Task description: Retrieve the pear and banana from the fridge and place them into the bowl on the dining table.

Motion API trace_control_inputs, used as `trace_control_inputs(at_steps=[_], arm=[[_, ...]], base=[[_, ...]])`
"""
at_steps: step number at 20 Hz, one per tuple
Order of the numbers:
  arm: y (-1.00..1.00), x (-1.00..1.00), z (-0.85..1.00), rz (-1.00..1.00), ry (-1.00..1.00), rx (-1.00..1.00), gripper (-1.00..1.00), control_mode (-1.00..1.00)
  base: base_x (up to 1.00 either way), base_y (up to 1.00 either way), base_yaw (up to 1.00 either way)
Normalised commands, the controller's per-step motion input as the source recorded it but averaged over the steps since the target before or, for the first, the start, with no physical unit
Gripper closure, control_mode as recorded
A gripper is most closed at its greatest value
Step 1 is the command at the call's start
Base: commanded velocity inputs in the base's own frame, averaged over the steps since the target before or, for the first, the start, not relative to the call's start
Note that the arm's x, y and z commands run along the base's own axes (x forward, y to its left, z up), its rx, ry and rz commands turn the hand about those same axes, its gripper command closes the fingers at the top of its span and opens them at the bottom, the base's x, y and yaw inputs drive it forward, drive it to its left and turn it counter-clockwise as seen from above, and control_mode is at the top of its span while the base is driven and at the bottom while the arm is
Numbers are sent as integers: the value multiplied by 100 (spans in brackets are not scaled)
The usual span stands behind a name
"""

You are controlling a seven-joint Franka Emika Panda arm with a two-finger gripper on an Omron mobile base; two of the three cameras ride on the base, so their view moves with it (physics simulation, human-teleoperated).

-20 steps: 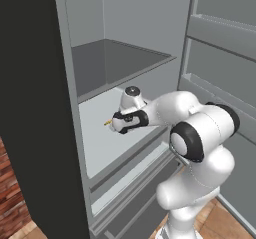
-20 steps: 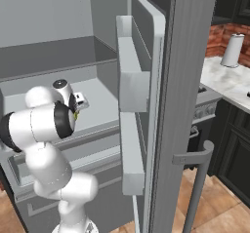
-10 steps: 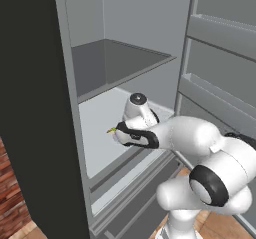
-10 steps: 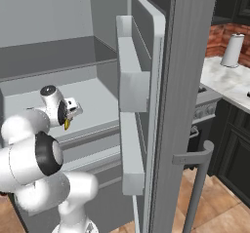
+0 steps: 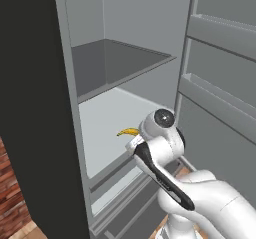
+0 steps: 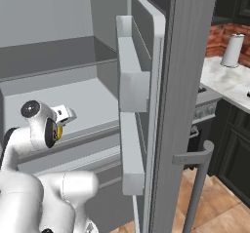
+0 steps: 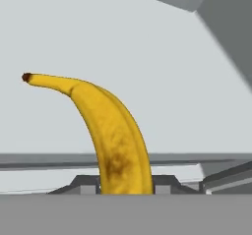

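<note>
While the white arm is pulling back from the tall grey fridge interior, its two-finger gripper is keeping both fingers clamped on the slim curved yellow banana, now lifted off the light grey shelf; judging, the carry to the bowl comes next.

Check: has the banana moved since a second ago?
Yes. The banana, gripped in the jaws, has come outward and rightward from over the fridge shelf toward its front edge.

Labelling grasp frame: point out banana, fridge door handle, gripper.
banana [image 7: 115, 140], hand view, mid-body.
fridge door handle [image 6: 199, 188], right base view, vertical bar.
gripper [image 5: 133, 141], left base view, at the fingers, shut on banana.
</note>
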Motion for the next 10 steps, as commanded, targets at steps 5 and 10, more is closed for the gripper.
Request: trace_control_inputs(at_steps=[5,10], arm=[[-42,-86,100,0,0,10,100,-100],[-29,-95,100,0,0,7,100,-100]], base=[[0,0,0],[0,0,0]])
